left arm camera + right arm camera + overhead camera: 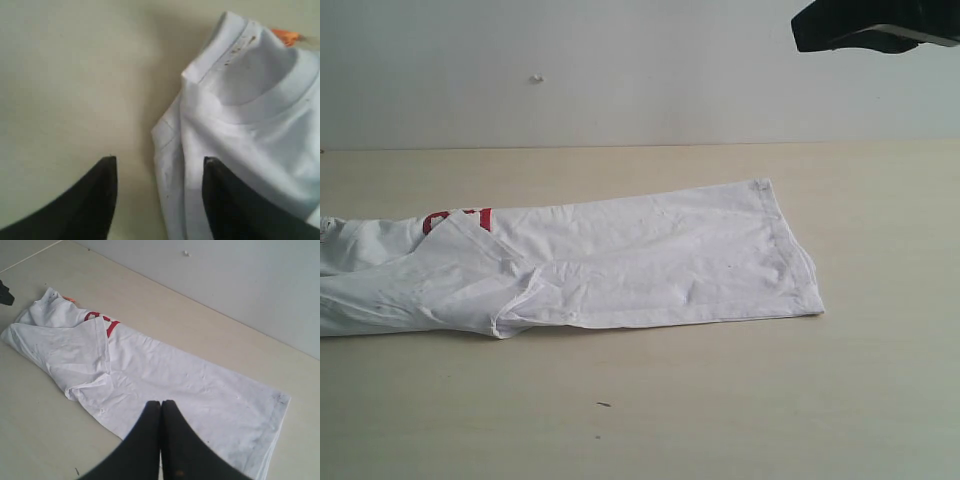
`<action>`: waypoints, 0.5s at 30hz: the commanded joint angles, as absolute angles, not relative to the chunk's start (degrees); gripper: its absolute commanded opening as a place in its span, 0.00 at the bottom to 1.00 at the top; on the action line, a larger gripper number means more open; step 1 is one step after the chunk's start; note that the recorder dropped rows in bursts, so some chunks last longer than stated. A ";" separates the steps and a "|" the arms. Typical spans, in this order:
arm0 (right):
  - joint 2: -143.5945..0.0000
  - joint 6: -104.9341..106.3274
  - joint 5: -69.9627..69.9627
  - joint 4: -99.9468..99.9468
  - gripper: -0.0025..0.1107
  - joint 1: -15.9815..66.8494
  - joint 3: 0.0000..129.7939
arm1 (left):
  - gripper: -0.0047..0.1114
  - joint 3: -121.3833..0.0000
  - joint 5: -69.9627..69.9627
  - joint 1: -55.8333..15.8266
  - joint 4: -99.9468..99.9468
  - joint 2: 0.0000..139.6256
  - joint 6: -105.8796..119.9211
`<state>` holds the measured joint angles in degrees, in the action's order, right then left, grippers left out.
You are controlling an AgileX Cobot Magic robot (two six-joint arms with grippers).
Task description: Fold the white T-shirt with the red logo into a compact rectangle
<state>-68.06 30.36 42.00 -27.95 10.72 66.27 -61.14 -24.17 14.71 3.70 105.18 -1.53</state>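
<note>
The white T-shirt [650, 265] lies on the table as a long narrow strip, hem end to the right. Its neck end runs off the left edge of the exterior view. Part of the red logo [455, 220] peeks out from under a folded-over flap, and the right wrist view shows it too [102, 322]. My left gripper [159, 162] is open low over the neck end, and the shirt's folded edge [172, 165] lies between its jaws. The ribbed collar [280, 95] and orange tag [286, 36] lie just beyond. My right gripper [161, 402] is shut and empty, high above the shirt.
The pale wooden table [720, 420] extends in front of and behind the shirt, up to a white wall [620, 70]. A small dark speck [604, 404] lies near the front. A black part of the right arm [875, 28] hangs at the top right.
</note>
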 commanded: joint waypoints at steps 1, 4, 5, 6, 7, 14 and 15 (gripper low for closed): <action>-67.69 30.36 41.67 -27.97 0.02 10.68 65.95 | 0.52 -63.59 -26.55 16.39 24.34 109.46 15.40; -67.69 30.36 41.56 -27.97 0.02 10.68 65.95 | 0.52 -63.93 -25.79 16.54 29.10 112.93 20.41; -67.69 30.36 41.56 -27.97 0.02 10.68 65.95 | 0.52 -63.93 -25.18 16.76 29.10 113.69 20.41; -67.69 30.36 41.56 -27.97 0.02 10.68 65.95 | 0.52 -63.93 -24.33 16.76 29.10 114.70 20.41; -67.69 30.36 41.56 -27.97 0.02 10.68 65.95 | 0.52 -63.93 -23.27 16.76 29.21 115.05 20.41; -67.69 30.36 41.56 -27.97 0.02 10.68 65.95 | 0.52 -63.93 -22.40 16.76 29.21 117.32 20.66; -67.69 30.36 41.56 -27.97 0.02 10.68 65.95 | 0.52 -63.93 -22.26 16.76 29.08 117.46 20.78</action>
